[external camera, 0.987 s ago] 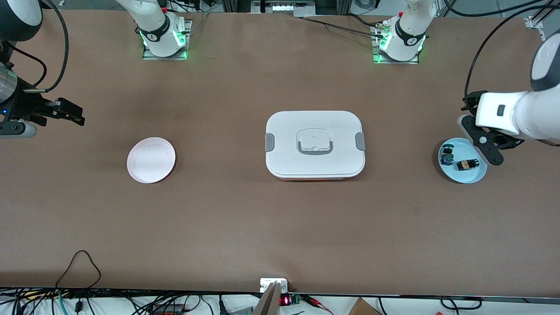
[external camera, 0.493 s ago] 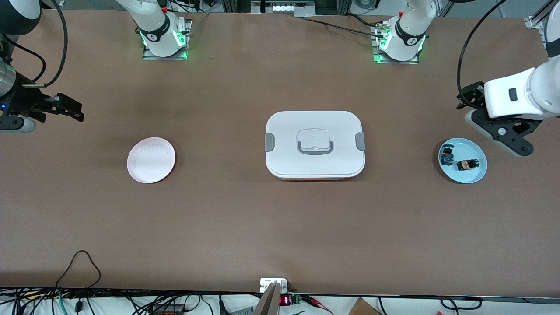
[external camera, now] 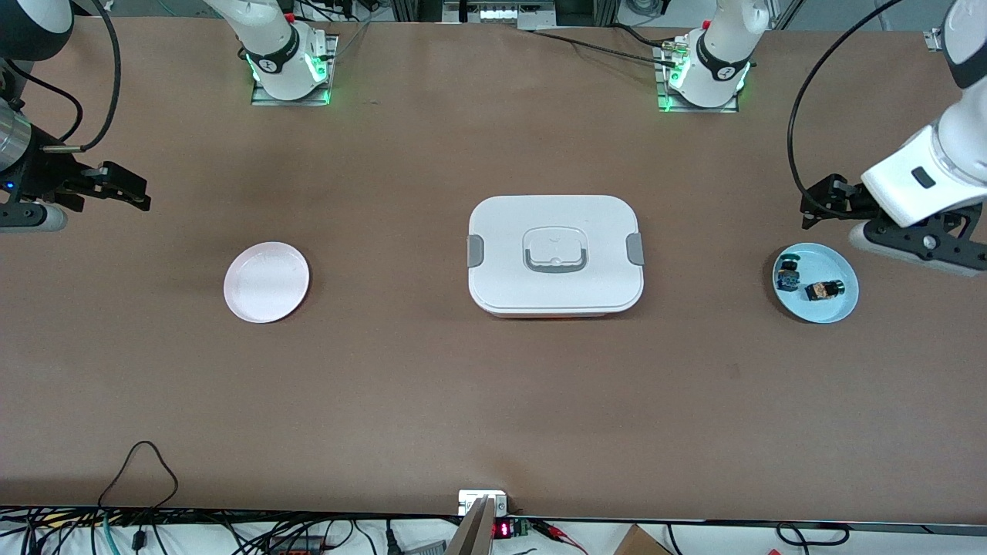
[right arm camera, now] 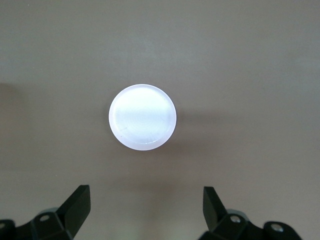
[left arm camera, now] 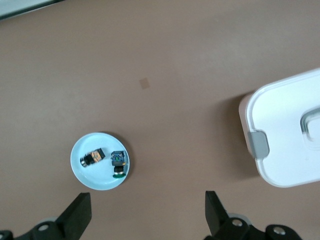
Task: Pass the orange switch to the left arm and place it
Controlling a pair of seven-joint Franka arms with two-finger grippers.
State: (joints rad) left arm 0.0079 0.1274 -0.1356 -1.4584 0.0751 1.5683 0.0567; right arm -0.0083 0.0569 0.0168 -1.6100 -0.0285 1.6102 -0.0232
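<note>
Lying in the pale blue dish (external camera: pixel 837 308), the orange switch (external camera: pixel 823 290) rests beside a blue-green switch (external camera: pixel 788 275). Left gripper (left arm camera: pixel 145 212) hangs above them, fingers spread, empty. Right gripper (right arm camera: pixel 145 207) waits, likewise spread, over the table near a pink plate (external camera: pixel 266 281).

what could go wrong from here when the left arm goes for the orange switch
1. The orange switch lies close beside the blue-green switch on the blue plate; the open left gripper might nudge or grab the wrong one.
2. The box sits between both plates, so a low carry toward the pink plate could clip it.
</note>
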